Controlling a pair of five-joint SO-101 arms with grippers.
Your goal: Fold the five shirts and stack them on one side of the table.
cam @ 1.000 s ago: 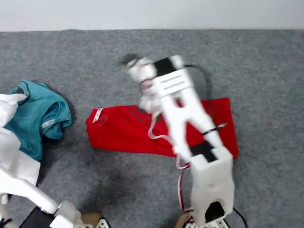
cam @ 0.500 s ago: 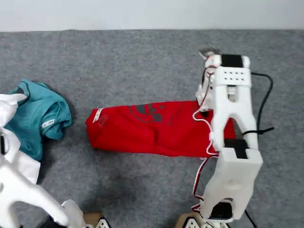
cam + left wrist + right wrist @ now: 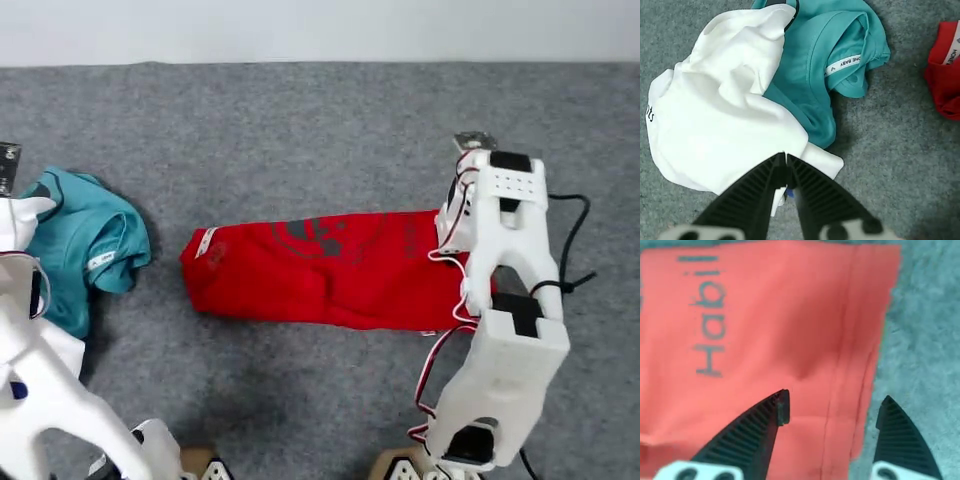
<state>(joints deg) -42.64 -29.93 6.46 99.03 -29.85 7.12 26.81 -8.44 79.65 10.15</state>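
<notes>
- Nearest us on the left, the left gripper [image 3: 786, 161] hangs with its jaws closed together and nothing between them. It is over the edge of the crumpled white shirt [image 3: 715, 115].
- Just beyond, the teal shirt [image 3: 825, 65] lies bunched up, touching the white one and partly under it.
- Mid-mat [image 3: 300, 120], the red shirt [image 3: 330, 268] lies as a long folded band, well apart from the other two.
- At its right end the right gripper [image 3: 835, 407] is spread wide and empty. One jaw is above the cloth and the other above the mat, so it straddles the hemmed edge.
- We judge the red shirt light, limp and not slippery, likely to sag and come unfolded if lifted by a single layer.
- We would pinch the stitched hem near a corner of that end, catching every layer, and carry it low toward the collar end.
</notes>
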